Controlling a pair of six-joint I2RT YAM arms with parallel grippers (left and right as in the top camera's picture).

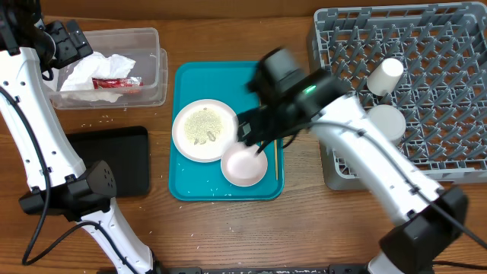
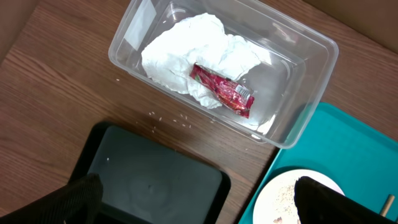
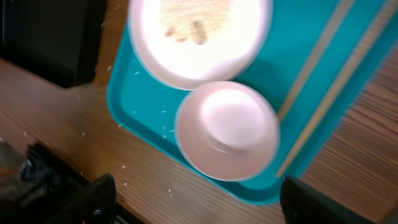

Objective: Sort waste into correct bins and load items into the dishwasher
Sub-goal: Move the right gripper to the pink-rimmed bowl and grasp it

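Front of the teal tray (image 1: pixel 186 184): your smaller white dish (image 1: pixel 244 165) sits mouth up, looks empty, and lies against the near rim of the plate.
Right gripper (image 3: pixel 199 198): fingers spread wide with nothing between them, hovering over that dish and the chopsticks.
Chopsticks (image 3: pixel 323 87): two lie flat, side by side, by the tray's right edge, just beside the dish.
Long axis: near-to-far in the overhead view, a diagonal in your right wrist view.
Chopstick handling: likely light, stiff and quick to roll. Pinch across both near mid-length, jaws square to the axis.
Dish handling: probably slick and breakable, so take it by the rim.
Large plate (image 1: pixel 205 130): behind the dish, flat, with rice and scraps on it. Keep it level.
Black tray (image 1: pixel 122 152): left of the teal tray, with nothing visible in it.
Left gripper (image 2: pixel 199 190): open and empty, above the tub.
Clear tub (image 1: pixel 152 42): far left, holding the crumpled napkin (image 2: pixel 193 53) with the red wrapper (image 2: pixel 222 91) on top.
Dish rack (image 1: pixel 441 99): far right, with a white cup (image 1: pixel 384 76) among the pegs.
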